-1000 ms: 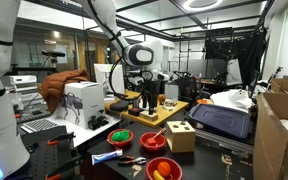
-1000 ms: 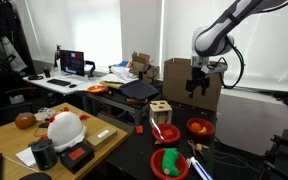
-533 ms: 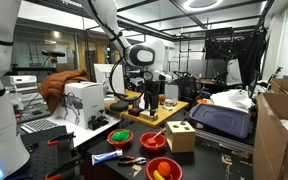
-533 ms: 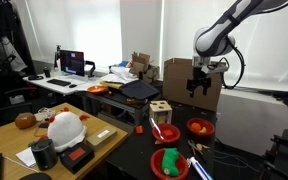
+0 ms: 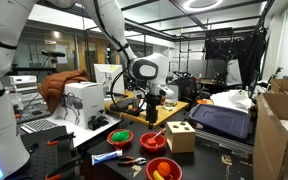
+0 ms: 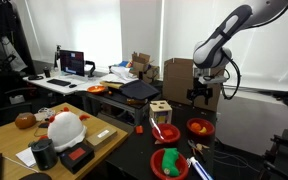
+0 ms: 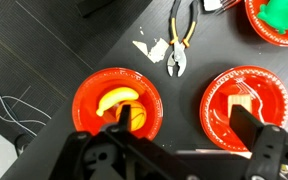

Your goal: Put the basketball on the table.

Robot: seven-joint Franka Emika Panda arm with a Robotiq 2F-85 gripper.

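Observation:
In the wrist view the basketball (image 7: 137,117), a small orange ball, lies in a red bowl (image 7: 89,100) next to a yellow banana (image 7: 115,99). My gripper (image 7: 184,125) is open and empty above the black table (image 7: 44,50). Its left finger is over the ball and its right finger is over a second red bowl (image 7: 224,100). In both exterior views the gripper (image 5: 152,100) (image 6: 200,97) hangs above the bowls. The ball is small but visible in those views.
Pliers (image 7: 181,35) and a white scrap (image 7: 149,47) lie beyond the bowls. A third red bowl (image 7: 279,15) holds something green. A wooden block (image 6: 160,108) and a dark case (image 5: 222,120) stand on the table. Cardboard boxes (image 5: 282,130) stand at one side.
The arm has come down and shifted sideways, so the gripper now hangs lower, closer to the bowls. It stays open. Nothing on the table has moved.

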